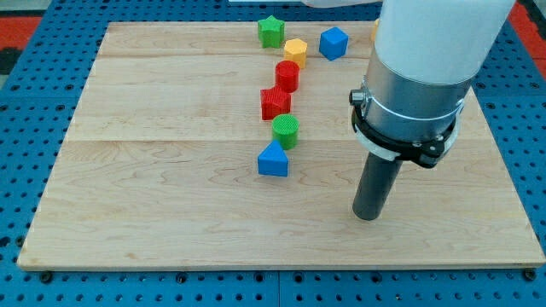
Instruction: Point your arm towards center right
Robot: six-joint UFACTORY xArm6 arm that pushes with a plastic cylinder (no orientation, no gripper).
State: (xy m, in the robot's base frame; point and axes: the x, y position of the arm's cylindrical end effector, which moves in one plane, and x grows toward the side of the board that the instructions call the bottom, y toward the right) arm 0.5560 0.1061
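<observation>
My tip (pixel 368 216) rests on the wooden board (pixel 153 196) at the lower right, well right of the blocks. A blue triangular block (pixel 273 160) lies to the tip's left. Above it runs a column: a green cylinder (pixel 286 131), a red star-shaped block (pixel 275 102), a red cylinder (pixel 287 76) and a yellow hexagonal block (pixel 295 52). A green star-shaped block (pixel 271 31) and a blue cube (pixel 333 43) sit near the view's top. The arm's white and grey body (pixel 418 77) hides part of the board's upper right.
A sliver of a yellow block (pixel 374 31) shows at the arm's left edge near the top. The board lies on a blue perforated table (pixel 26 153). The board's right edge is near the arm.
</observation>
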